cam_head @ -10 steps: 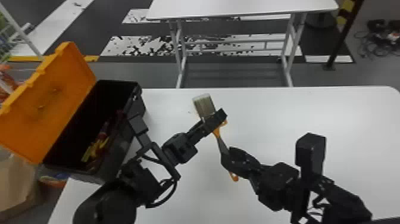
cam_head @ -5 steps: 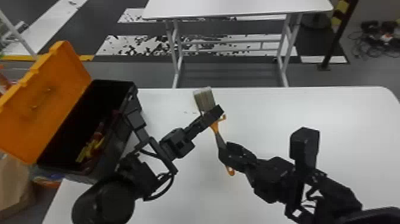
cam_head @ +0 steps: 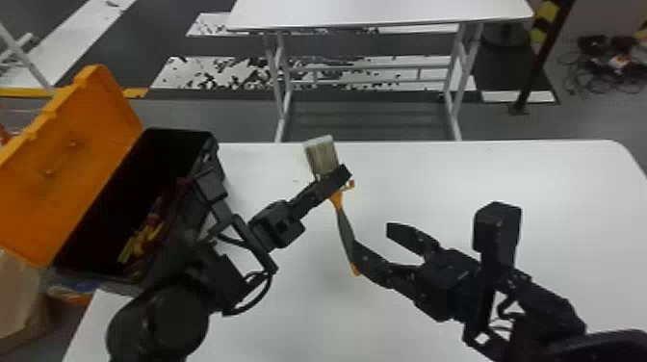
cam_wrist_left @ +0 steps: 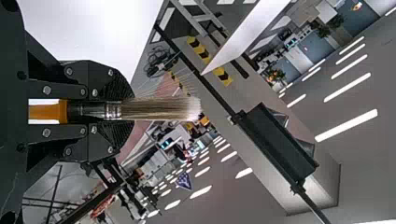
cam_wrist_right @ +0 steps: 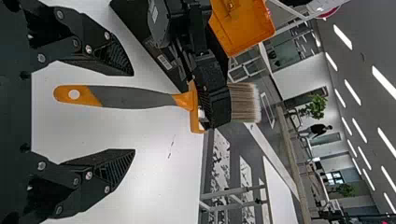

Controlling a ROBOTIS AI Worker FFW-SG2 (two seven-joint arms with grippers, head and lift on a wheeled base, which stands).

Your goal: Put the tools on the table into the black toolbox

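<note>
Nearest item: my right gripper (cam_head: 373,238), at the right of the work area. Its two fingers are spread, with a free gap on each side of the paintbrush handle in the right wrist view; the handle lies between them, closer to one finger than to the other.

Next item: my left gripper (cam_head: 342,174), closed on the paintbrush (cam_head: 338,201) at the top of its handle, just behind the bristles. The paintbrush is held above the table, with the bristles (cam_head: 322,156) on the far side of the left fingers and the grey and orange handle slanting back on the near side, towards my right gripper. Quantity of paintbrushes: one.

To the left stands the black toolbox (cam_head: 180,132), quantity one, lid raised. The orange lid (cam_head: 77,144), quantity one, leans outward on the toolbox's left side. Inside the toolbox, at its nearer end, lie yellow and red tools (cam_head: 144,235); they overlap in shadow, so I cannot state their number. The white work table (cam_head: 553,187) lies under both arms.

Beyond it stands one second white table (cam_head: 380,10) on a grey frame. To its right, on the floor, lies a tangle of cables (cam_head: 597,79).
</note>
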